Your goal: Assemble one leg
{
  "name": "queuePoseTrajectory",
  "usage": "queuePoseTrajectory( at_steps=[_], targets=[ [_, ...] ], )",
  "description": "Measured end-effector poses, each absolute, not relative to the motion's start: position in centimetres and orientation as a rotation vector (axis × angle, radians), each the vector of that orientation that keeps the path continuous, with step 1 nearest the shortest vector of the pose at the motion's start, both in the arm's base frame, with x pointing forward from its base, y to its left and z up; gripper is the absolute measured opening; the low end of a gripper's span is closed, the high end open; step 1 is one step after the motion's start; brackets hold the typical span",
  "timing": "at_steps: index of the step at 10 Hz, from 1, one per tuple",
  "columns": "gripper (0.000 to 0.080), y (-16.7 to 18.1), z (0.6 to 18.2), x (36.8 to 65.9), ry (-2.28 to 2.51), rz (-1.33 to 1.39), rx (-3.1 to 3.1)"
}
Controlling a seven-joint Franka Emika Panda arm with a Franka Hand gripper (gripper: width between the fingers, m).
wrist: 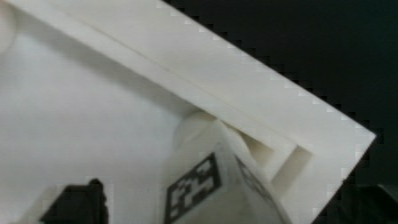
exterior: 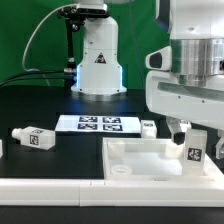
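At the right of the exterior view the arm reaches down, and its fingers [exterior: 190, 133] are open around the leg [exterior: 195, 150], a stubby white post standing upright with a black-and-white tag on the side facing the camera. The leg sits at the right-hand corner of the large white tray-like panel [exterior: 140, 158], which lies on the black desk [exterior: 40, 112] in the lower middle of the frame; whether its lower end touches the panel's floor cannot be told. In the wrist view the same leg [wrist: 217, 180] fills the lower middle of the frame, tag visible, tucked against the inner corner where two raised walls of the panel [wrist: 125, 60] meet, and a dark fingertip [wrist: 75, 203] shows at the lower left edge. Back in the exterior view, the marker board [exterior: 100, 124] lies flat at the middle of the frame, behind the panel. A second leg [exterior: 33, 138] lies on its side at the left of the frame, well apart from the panel, and another small white part [exterior: 149, 127] rests just beside the marker board's right end.
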State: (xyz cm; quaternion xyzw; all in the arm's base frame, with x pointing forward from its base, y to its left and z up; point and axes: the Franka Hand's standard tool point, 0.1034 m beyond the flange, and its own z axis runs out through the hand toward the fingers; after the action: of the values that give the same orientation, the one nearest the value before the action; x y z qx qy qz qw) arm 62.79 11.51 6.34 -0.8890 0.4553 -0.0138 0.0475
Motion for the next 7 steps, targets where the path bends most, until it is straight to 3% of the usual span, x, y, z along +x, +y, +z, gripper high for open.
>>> queuePoseTrajectory(
  at_steps=[3, 4, 5, 7],
  targets=[
    [0.0648, 11.32, 6.36, 62.88, 0.992, -0.038, -2.91],
    [0.0518, 11.32, 6.32, 62.89, 1.072, -0.04, -2.879],
    [0.0518, 11.31, 6.3, 62.88, 1.093, -0.04, -2.871],
    [0.0282, 11.38, 6.29, 62.87, 1.229, -0.033, -2.812]
  ],
)
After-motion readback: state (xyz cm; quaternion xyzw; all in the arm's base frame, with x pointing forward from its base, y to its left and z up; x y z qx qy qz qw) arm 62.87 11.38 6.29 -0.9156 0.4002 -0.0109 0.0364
